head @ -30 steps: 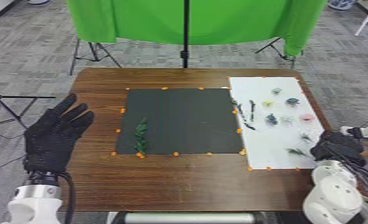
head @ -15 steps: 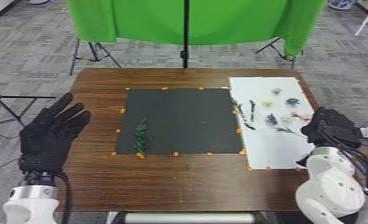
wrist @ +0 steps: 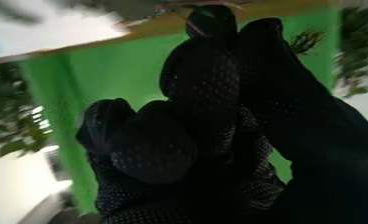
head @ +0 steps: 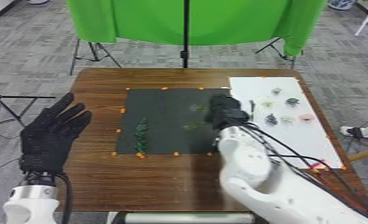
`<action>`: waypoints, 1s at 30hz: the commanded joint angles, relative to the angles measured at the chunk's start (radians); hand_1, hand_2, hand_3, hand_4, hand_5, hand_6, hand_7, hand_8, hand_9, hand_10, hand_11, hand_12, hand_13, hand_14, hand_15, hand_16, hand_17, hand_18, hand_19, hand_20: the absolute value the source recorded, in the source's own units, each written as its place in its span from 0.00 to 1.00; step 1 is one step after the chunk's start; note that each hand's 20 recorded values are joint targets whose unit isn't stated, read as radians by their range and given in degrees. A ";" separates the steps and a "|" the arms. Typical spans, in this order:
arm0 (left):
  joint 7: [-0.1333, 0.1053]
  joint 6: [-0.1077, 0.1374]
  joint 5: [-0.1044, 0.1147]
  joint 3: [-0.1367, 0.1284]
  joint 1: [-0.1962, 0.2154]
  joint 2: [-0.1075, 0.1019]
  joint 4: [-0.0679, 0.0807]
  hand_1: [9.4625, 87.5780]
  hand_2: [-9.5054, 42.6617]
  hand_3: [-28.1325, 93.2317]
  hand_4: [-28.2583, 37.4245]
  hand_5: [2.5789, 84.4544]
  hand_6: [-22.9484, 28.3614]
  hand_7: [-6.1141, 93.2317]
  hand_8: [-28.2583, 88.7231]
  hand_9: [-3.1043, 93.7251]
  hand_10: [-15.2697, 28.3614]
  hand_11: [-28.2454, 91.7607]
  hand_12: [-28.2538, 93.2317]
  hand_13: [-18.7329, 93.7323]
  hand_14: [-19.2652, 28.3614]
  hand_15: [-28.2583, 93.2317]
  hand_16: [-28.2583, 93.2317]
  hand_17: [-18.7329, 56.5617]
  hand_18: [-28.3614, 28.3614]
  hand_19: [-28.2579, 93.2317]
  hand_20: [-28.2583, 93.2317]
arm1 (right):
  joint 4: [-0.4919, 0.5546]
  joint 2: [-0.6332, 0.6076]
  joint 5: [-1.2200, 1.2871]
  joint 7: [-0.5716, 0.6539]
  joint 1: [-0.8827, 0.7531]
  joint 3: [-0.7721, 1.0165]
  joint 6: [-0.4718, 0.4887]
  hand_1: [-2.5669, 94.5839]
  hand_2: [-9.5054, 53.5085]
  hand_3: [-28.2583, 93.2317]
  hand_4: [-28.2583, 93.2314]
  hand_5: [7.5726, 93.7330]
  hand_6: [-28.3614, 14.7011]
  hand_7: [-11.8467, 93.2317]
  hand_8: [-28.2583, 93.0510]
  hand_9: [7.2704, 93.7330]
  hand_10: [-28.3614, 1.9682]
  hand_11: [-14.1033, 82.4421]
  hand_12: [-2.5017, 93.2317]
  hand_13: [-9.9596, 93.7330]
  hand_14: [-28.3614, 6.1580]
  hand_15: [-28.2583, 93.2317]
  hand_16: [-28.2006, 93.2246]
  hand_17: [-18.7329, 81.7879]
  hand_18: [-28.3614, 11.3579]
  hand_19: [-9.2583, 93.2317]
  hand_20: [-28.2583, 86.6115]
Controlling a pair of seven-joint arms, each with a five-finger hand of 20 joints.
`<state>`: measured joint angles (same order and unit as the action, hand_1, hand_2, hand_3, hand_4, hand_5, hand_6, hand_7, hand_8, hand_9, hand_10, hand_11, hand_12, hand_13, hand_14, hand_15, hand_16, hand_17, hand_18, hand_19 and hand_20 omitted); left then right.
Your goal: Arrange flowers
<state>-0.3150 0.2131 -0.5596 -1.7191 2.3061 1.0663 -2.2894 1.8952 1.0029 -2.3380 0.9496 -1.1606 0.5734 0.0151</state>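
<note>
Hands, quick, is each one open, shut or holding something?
Left hand: open.
Right hand: closed on a green sprig, over the black sheet.

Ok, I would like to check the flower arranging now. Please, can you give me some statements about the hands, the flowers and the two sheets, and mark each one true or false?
1. The right hand is over the black sheet. True.
2. The pink flower lies on the black sheet. False: the pink flower is on the white sheet.
3. A long green leafy stem lies on the left part of the black sheet. True.
4. The left hand holds the yellow flower. False: the left hand is open and empty, and the yellow flower lies on the white sheet.
5. The white sheet is to the right of the black sheet. True.
</note>
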 commanded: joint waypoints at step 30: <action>0.070 -0.018 -0.021 0.027 -0.063 -0.010 0.023 0.19 0.30 0.89 0.07 0.49 0.68 0.18 0.17 0.43 0.84 0.46 0.32 0.42 1.00 0.67 0.15 0.14 0.96 0.71 0.35 | -0.145 0.274 0.032 0.062 0.043 -0.107 0.310 0.45 0.14 0.84 0.06 1.00 0.67 0.47 0.10 1.00 0.54 0.77 0.17 0.97 0.50 0.88 0.40 0.69 0.00 1.00 0.79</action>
<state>-0.2652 0.2084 -0.5734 -1.6999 2.2455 1.0550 -2.2773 1.7468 1.2576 -2.3165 1.0069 -1.1055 0.4580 0.2710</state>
